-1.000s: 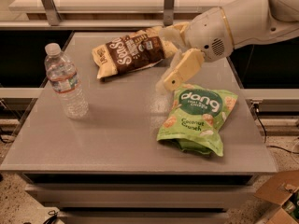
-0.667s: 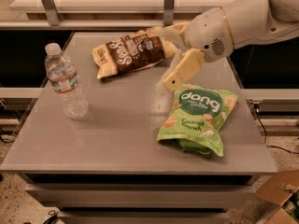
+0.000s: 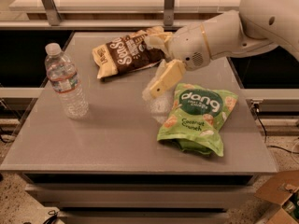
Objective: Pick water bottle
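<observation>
Standing water bottle (image 3: 65, 82) well apart from hand (image 3: 153, 64) over table (image 3: 117, 139)

1. The grey table (image 3: 107, 143) carries everything; the tool (image 3: 154, 65) hangs over its rear middle, fingers spread apart.
2. A brown snack bag (image 3: 124, 55) lies just left of the tool, its right end beneath the upper finger.
3. A green "dang" bag (image 3: 198, 118) lies just right of the tool's lower finger, nearer the camera.
4. A cardboard box (image 3: 275, 199) sits on the floor, well apart from the tool, at lower right.
</observation>
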Tool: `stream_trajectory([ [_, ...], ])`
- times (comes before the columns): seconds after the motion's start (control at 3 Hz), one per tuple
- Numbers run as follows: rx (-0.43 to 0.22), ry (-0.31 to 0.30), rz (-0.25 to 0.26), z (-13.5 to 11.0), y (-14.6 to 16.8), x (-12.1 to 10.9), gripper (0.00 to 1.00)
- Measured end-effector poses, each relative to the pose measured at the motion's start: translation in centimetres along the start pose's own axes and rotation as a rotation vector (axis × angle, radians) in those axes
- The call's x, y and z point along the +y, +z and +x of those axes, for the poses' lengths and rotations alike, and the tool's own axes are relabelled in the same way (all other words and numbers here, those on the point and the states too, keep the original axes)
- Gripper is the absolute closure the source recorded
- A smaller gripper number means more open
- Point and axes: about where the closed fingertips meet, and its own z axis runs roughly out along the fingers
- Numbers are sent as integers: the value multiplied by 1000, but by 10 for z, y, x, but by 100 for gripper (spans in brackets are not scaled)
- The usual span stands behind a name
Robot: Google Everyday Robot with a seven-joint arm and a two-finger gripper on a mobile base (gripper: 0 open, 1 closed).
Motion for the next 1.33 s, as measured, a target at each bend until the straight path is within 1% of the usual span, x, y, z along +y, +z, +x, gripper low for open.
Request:
stream_trajectory([
  [0.33, -50, -36, -23, 9, 24, -8, 0],
  [0.67, -92, -73, -56, 13, 51, -10, 0],
  [1.0, -123, -97, -85, 15, 71, -10, 0],
  [1.33, -149, -118, -120, 10, 87, -8, 0],
])
